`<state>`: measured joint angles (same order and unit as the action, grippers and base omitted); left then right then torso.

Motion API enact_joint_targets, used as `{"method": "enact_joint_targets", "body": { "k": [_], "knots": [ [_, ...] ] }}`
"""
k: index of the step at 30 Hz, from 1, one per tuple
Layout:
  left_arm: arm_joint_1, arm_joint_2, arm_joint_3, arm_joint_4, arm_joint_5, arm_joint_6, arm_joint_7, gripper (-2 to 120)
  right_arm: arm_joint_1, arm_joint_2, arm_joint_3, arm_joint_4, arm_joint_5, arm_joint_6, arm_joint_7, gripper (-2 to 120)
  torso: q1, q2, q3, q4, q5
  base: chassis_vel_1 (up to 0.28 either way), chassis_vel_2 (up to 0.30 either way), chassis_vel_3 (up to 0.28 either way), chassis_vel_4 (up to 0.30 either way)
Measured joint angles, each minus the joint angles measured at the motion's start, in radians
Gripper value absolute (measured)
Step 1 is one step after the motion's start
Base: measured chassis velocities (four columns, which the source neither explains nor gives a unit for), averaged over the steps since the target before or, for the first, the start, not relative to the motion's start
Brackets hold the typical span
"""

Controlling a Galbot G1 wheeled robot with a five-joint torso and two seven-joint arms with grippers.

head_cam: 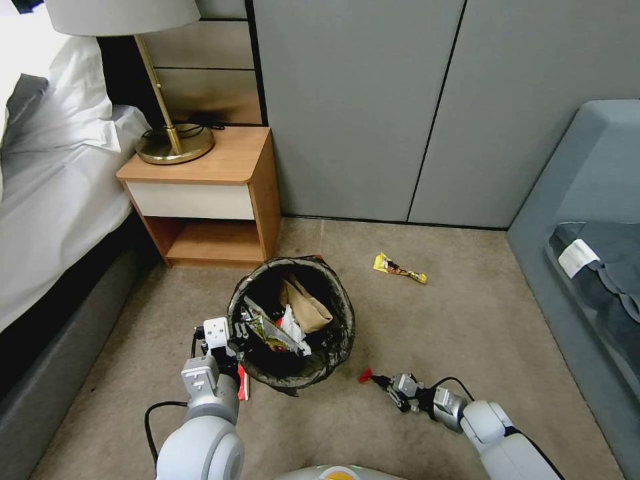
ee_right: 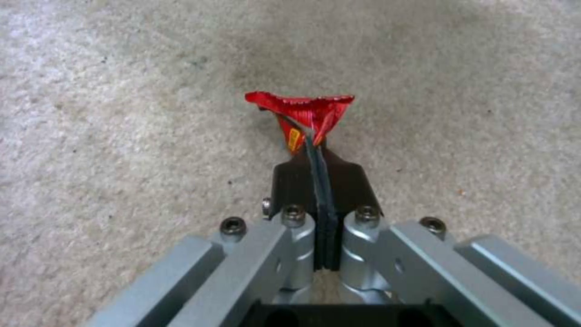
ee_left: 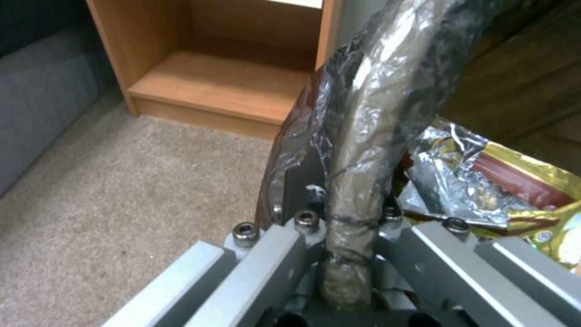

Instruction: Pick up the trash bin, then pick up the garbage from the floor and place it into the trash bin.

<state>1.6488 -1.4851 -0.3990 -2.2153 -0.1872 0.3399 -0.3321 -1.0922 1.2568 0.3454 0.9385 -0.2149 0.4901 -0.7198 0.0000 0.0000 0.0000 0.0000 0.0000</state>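
right claw (ee_right: 316,136), closest to the lens in the right wrist view, is clenched on a red wrapper (ee_right: 301,109), pinching it by one twisted end, low over the carpet (head_cam: 467,320) and just right of the trash bin (head_cam: 293,323). judged as thin film: very light, limp and slippery, so a pinch on a gathered end is the sound hold; a flat face would likely slide out

left claw (ee_left: 339,218) is clenched on the bin's bag-covered rim (ee_left: 369,113) at the near-left side, one finger outside the wall and one inside. bin looks light and fairly stiff, but the liner is slick and could creep under the pads, so the hold should take in the plastic wall, not the bag alone

bin is held up off the carpet in front of the nightstand (head_cam: 207,193). contents: a brown paper bag (head_cam: 305,307), foil snack wrappers (ee_left: 478,181) and white crumpled paper (head_cam: 291,325), lying loose below the rim

one yellow wrapper (head_cam: 399,267) lies on the carpet beyond the bin toward the wall, well apart from both claws
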Motion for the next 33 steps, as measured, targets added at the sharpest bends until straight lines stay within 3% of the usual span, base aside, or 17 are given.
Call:
{"method": "enact_joint_targets", "body": {
  "k": [8, 13, 21, 23, 29, 31, 33],
  "knots": [
    [-0.002, 0.001, 0.001, 0.000, -0.001, 0.000, 0.000, 0, -0.007, -0.001, 0.003, 0.010, 0.004, 0.010, 0.011, 0, 0.000, 0.000, 0.000, 0.0000, 0.0000, 0.000, 0.000, 0.000, 0.000],
    [-0.003, 0.003, 0.000, 0.000, -0.004, 0.000, 0.000, 0, -0.032, -0.005, 0.017, 0.097, 0.084, 0.029, 0.045, 0, 0.000, 0.000, 0.000, 0.0000, 0.0000, 0.000, 0.000, 0.000, 0.000],
    [-0.005, 0.005, 0.001, 0.006, -0.005, 0.000, 0.000, 0, -0.094, -0.005, 0.051, 0.348, 0.258, 0.057, 0.125, 0, 0.000, 0.000, 0.000, 0.0001, 0.0000, 0.000, 0.000, 0.000, 0.000],
    [-0.005, 0.007, 0.001, 0.009, -0.005, 0.000, 0.000, 0, -0.126, -0.012, 0.059, 0.471, 0.314, 0.050, 0.176, 0, 0.000, 0.000, 0.000, 0.0001, -0.0001, 0.000, 0.000, 0.000, 0.000],
    [-0.004, 0.008, 0.002, 0.012, -0.007, 0.000, 0.000, 0, -0.158, -0.019, 0.062, 0.604, 0.366, 0.034, 0.229, 0, 0.000, 0.000, 0.000, -0.0002, 0.0001, 0.000, 0.000, 0.000, 0.000],
    [-0.004, 0.011, 0.005, 0.015, -0.011, 0.000, 0.000, 0, -0.184, -0.028, 0.064, 0.757, 0.412, 0.012, 0.286, 0, 0.000, 0.000, 0.000, 0.0000, -0.0002, 0.000, 0.000, 0.000, 0.000],
    [-0.004, 0.012, 0.006, 0.017, -0.011, 0.000, 0.000, 0, -0.192, -0.030, 0.064, 0.810, 0.428, 0.004, 0.304, 0, 0.000, 0.000, 0.000, 0.0000, -0.0001, 0.000, 0.000, 0.000, 0.000]
  ]
}}
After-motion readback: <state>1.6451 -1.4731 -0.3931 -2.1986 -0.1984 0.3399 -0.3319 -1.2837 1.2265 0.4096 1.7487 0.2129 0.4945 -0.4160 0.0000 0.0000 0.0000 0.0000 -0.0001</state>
